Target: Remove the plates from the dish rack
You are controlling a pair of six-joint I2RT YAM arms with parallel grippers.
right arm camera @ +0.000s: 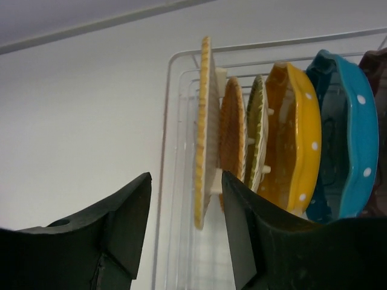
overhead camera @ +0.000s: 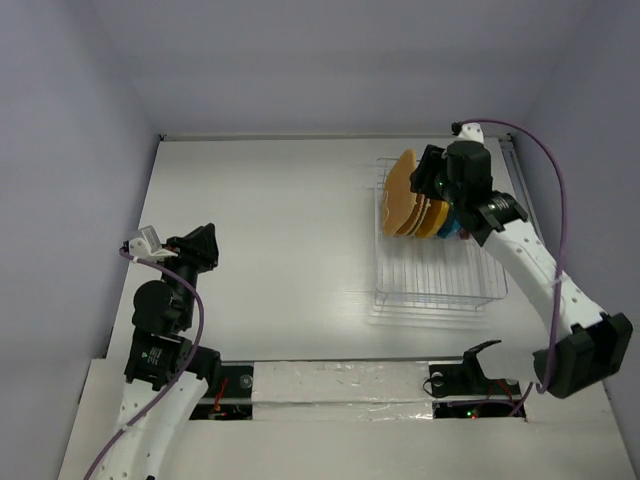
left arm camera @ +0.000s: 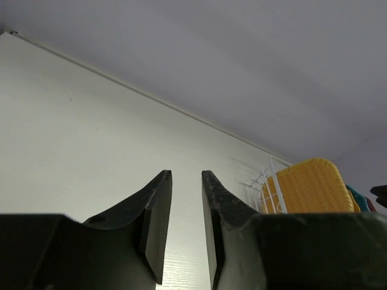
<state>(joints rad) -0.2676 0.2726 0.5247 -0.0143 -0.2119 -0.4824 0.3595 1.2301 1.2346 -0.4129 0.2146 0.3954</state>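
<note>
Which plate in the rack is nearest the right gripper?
The tan woven plate at the end of the row, taller than the rest. It stands in line with the right gripper, the yellow dotted plate and blue plate farther along.

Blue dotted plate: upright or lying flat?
Upright: the blue dotted plate stands on edge in the clear ribbed dish rack, beside the yellow dotted plate.

1. Left arm [overhead camera: 160, 340]: folded up over its base, well to the left of the dish rack [overhead camera: 440, 290].
2. Left gripper [left arm camera: 186, 176]: held at a tilt and aimed just left of the rack. Fingers close to parallel with a narrow gap, nothing between them.
3. Right arm [overhead camera: 535, 270]: stretched from its base along the rack's right side to its far end.
4. Right gripper [right arm camera: 186, 181]: at the rack's far end, jaws well apart, not clamped on anything.
</note>
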